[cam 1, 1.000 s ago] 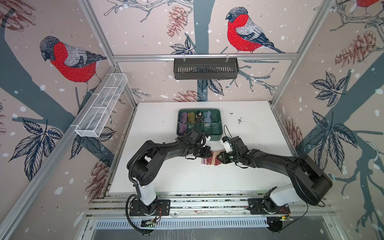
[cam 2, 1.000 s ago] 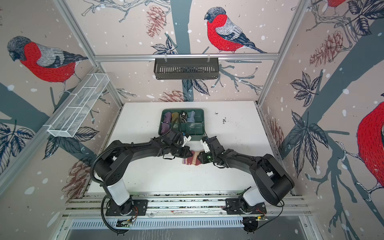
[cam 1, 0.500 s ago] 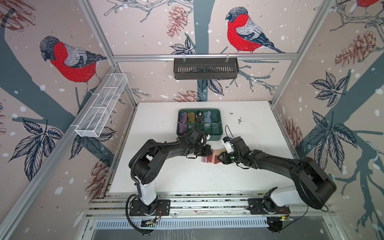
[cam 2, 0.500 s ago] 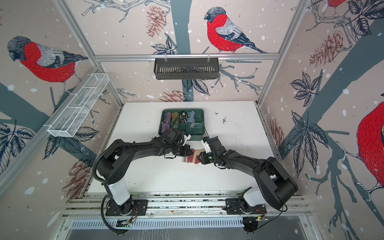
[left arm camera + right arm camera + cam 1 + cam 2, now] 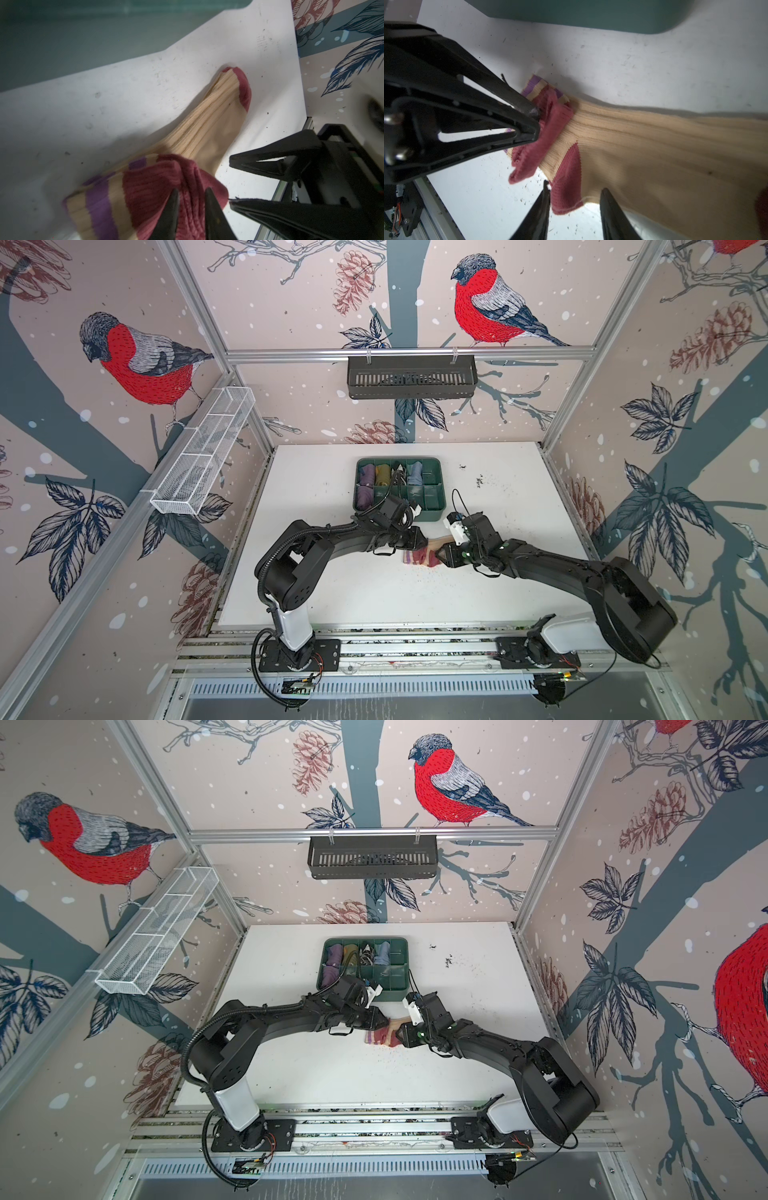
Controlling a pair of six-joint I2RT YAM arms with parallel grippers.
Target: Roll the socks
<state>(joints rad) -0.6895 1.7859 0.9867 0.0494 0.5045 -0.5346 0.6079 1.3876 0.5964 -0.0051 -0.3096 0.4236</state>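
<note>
The left gripper (image 5: 191, 194) reaches in from the left and ends at the cuff end of the sock (image 5: 417, 559). Its jaws stand a narrow way apart, loosed and not clamped, and the tips lie against the bunched cuff (image 5: 166, 187).

The sock lies on the white table (image 5: 332, 580), in front of the green tray (image 5: 432, 516) and apart from it, between the two grippers. In both top views its long axis slants. The cuff end sits nearer the front and to the left, and the foot runs away toward the right and the tray, where the right wrist partly hides it. In the left wrist view the toe (image 5: 244, 89) points away from the left gripper. The heel (image 5: 566, 187) juts out sideways toward the right gripper (image 5: 575, 187).

The knit is ribbed and tan, with a dark red toe, heel and cuff, and purple stripes (image 5: 99, 199) below the cuff. The cuff is turned back on itself in a crumpled fold over the striped band. The foot lies flat with a few soft creases.

The right gripper comes in from the right with its jaws well apart, grasping nothing. In its own wrist view the heel lies between and just ahead of the fingertips. In the left wrist view bare table shows between its fingers, and their tips are just beside the sock's edge.
</note>
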